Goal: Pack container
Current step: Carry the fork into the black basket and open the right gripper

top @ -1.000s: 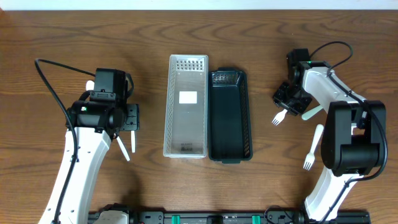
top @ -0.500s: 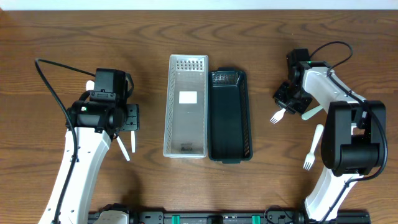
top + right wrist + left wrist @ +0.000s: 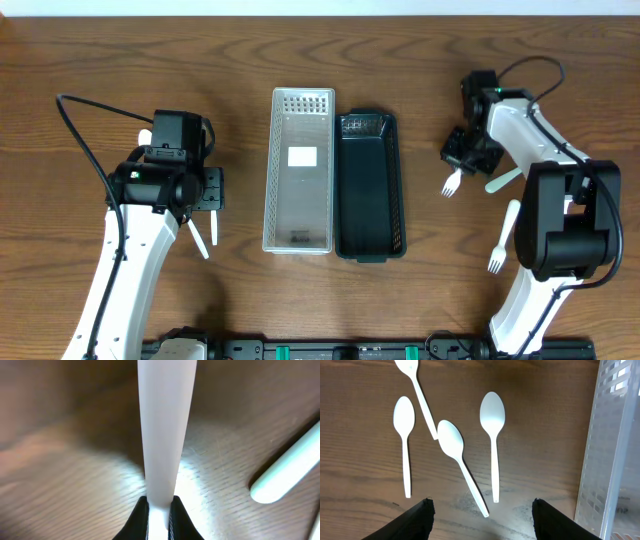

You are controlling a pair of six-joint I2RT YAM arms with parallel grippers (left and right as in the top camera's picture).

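On the near left, the left tool [image 3: 481,510] hangs wide over four white spoons [image 3: 452,442]. In the middle of the table [image 3: 100,60], the clear container [image 3: 300,190], perforated and labelled, touches the black container [image 3: 370,200] on its right. Farther right, the right tool [image 3: 462,157] has now pinched shut on a white fork [image 3: 451,183], which has shifted slightly.

Overhead view: illumination is even and diffuse. The table [image 3: 450,290] is in focus from edge to edge, with only faint, soft shadows.

Left wrist view: the spoons [image 3: 492,415] are sharp. A pale glare patch lies on the wood at lower centre.

Right wrist view: the fork [image 3: 165,425] is washed out and blurred. Glare is bright at centre; the upper left is dim and unfocused.
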